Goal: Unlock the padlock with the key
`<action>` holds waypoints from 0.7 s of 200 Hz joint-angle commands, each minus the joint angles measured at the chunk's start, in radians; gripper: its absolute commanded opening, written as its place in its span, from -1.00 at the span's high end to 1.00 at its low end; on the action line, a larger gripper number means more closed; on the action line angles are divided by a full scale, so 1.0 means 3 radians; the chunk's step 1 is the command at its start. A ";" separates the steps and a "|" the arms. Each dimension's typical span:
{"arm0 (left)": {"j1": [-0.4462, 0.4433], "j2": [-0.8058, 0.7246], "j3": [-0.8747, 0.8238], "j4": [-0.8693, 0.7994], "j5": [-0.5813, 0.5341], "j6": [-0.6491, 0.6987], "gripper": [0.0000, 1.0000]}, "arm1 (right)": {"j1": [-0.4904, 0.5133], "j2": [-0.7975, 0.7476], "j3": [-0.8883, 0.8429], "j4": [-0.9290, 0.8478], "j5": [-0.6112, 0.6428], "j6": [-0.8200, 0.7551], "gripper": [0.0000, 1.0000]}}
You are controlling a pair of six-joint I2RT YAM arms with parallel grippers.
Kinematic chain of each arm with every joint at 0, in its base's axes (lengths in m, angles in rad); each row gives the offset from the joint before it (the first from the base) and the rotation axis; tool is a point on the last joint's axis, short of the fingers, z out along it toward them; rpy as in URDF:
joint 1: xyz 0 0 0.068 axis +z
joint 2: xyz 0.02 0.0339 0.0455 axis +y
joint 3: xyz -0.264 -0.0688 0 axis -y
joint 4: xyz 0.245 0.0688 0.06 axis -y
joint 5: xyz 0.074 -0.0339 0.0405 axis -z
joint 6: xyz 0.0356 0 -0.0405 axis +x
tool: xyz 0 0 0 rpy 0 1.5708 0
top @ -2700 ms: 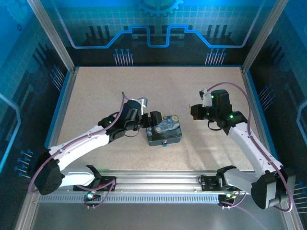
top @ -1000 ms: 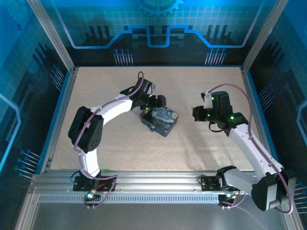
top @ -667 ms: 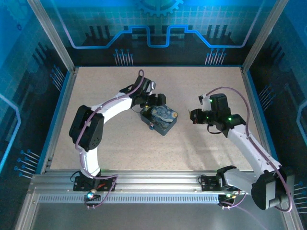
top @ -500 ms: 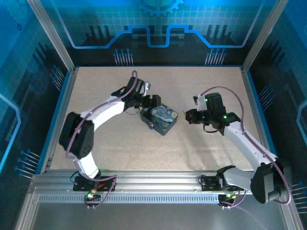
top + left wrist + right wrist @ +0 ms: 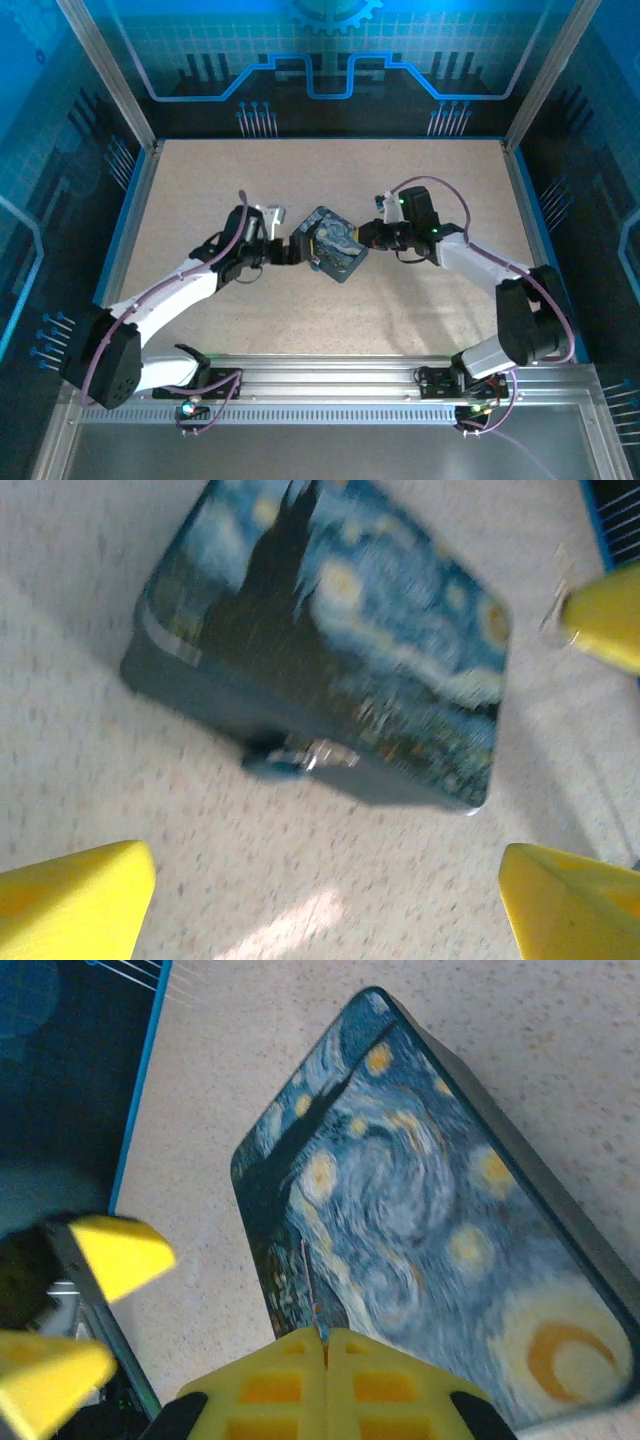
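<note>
The Starry Night tin (image 5: 335, 250) lies mid-table, and the padlock (image 5: 290, 756), a small bluish body with a glint of metal, hangs on its front wall. My left gripper (image 5: 325, 880) is open, its yellow fingers (image 5: 75, 895) spread wide on the near side of the padlock and apart from it. In the top view the left gripper (image 5: 297, 248) sits at the tin's left edge. My right gripper (image 5: 325, 1342) is shut on the key (image 5: 308, 1285), a thin sliver poking out over the tin's lid (image 5: 420, 1230). The right gripper (image 5: 362, 236) is at the tin's right edge.
Bare speckled table (image 5: 420, 310) stretches in front of the tin, and more of it lies behind. Blue-lit walls (image 5: 320, 80) and metal posts enclose the table. The aluminium rail (image 5: 320, 375) with both arm bases runs along the near edge.
My left arm has swung from behind the tin round to its left side and lower. The right gripper has moved left up to the tin. The tin has turned a lot.
</note>
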 commanded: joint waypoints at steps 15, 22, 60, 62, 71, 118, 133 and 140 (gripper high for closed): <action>-0.0007 -0.0107 -0.0201 0.0305 0.0105 -0.0193 -0.81 | 0.0120 0.0351 0.0302 0.0331 -0.0219 0.0119 1.00; -0.0006 -0.0101 -0.0214 0.0309 0.0106 -0.0191 -0.81 | 0.0133 0.0426 0.0358 0.0309 -0.0220 0.0107 1.00; -0.0007 -0.0048 -0.0289 0.0391 0.0130 -0.0213 -0.80 | 0.0170 0.0803 0.0591 0.0272 -0.0207 0.0087 1.00; -0.0007 -0.0047 -0.0294 0.0402 0.0130 -0.0213 -0.80 | 0.0171 0.0815 0.0596 0.0269 -0.0198 0.0083 1.00; -0.0009 -0.0038 -0.0324 0.0449 0.0136 -0.0232 -0.79 | 0.0170 0.0865 0.0635 0.0242 -0.0158 0.0063 1.00; -0.0044 0.0091 -0.0358 0.0563 0.0123 -0.0214 -0.73 | 0.0162 0.1033 0.0798 -0.0092 0.0007 -0.0106 1.00; -0.0082 0.0149 -0.0349 0.0608 0.0108 -0.0174 -0.72 | 0.0145 0.1067 0.0783 -0.0125 0.0049 -0.0121 1.00; -0.0098 0.0176 -0.0344 0.0630 0.0100 -0.0163 -0.72 | 0.0126 0.1082 0.0770 -0.0128 0.0054 -0.0119 1.00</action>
